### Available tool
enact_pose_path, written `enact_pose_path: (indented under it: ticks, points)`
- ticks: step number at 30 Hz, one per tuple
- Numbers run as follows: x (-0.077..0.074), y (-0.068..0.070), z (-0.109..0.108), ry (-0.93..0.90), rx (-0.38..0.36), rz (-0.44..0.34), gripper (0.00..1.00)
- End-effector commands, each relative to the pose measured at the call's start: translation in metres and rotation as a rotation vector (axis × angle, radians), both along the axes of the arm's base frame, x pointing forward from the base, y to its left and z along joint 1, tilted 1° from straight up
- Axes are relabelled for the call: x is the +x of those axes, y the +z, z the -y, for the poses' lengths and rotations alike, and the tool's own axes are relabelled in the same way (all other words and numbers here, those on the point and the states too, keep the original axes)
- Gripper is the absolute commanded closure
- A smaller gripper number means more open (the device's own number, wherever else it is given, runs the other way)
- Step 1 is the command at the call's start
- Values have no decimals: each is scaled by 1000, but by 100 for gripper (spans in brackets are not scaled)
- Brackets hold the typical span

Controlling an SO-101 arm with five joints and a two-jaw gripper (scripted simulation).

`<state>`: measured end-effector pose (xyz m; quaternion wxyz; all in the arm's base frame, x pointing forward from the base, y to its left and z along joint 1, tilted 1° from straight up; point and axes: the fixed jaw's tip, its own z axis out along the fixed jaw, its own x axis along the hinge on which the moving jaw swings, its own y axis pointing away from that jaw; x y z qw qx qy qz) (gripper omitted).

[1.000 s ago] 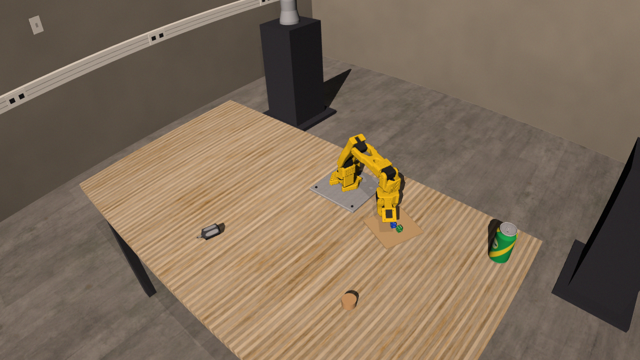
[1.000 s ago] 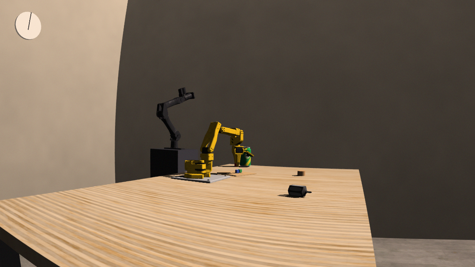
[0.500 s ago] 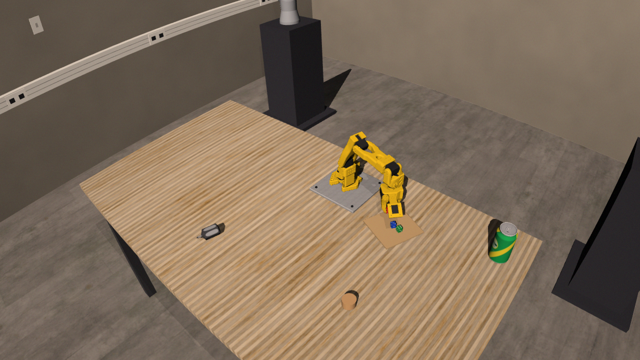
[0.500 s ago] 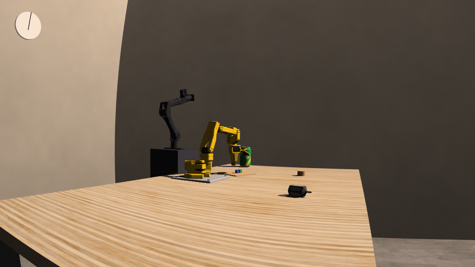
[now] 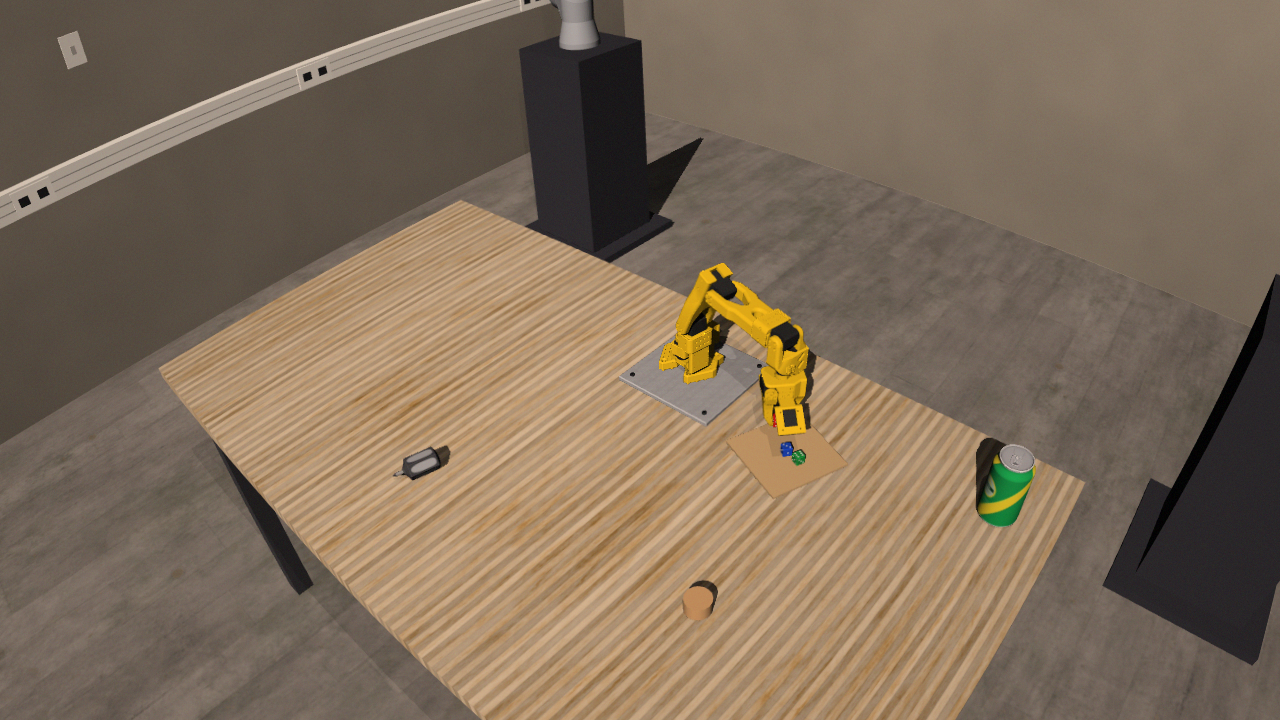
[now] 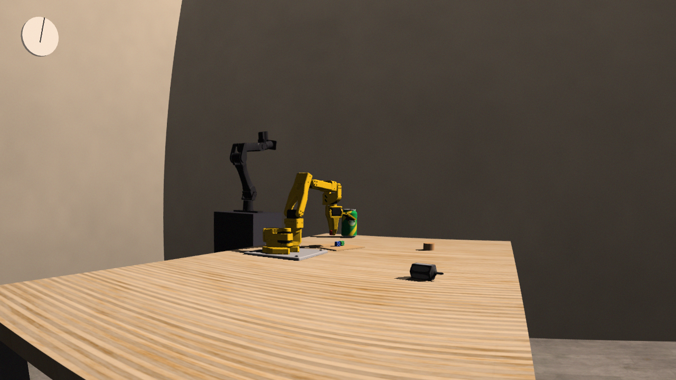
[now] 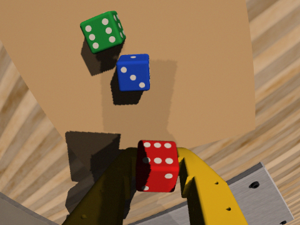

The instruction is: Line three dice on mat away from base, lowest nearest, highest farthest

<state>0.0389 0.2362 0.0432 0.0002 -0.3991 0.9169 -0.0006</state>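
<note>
Wrist view: the yellow gripper has its jaws clamped on a small red die with white pips, held above the near edge of the flat tan square mat. The face of the red die turned to the camera shows two pips, and six pips show on the face along its upper edge. On the mat beyond it sits a blue die with white pips, top face three. Just past that, up and to the left, sits a green die with white pips, top face six. Blue and green dice are close but apart, both flat on the mat. A grey metal base plate shows below the jaws at lower right.

Top view: the yellow arm bends over from the base plate to the near end of the mat on the striped wooden surface. Blue die and green die lie mid-mat. Well apart on the surface: a green and yellow drink can, a short tan cylinder, a small dark grey gadget.

Exterior view: the gripper hangs over the surface in front of the can.
</note>
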Motion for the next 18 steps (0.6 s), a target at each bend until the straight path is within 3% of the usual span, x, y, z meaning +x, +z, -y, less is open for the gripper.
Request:
enact_pose_path:
  ticks: [1,18]
  points:
    - [-2,2,0,8,15,2,100]
    - [-2,-4,0,8,15,2,100]
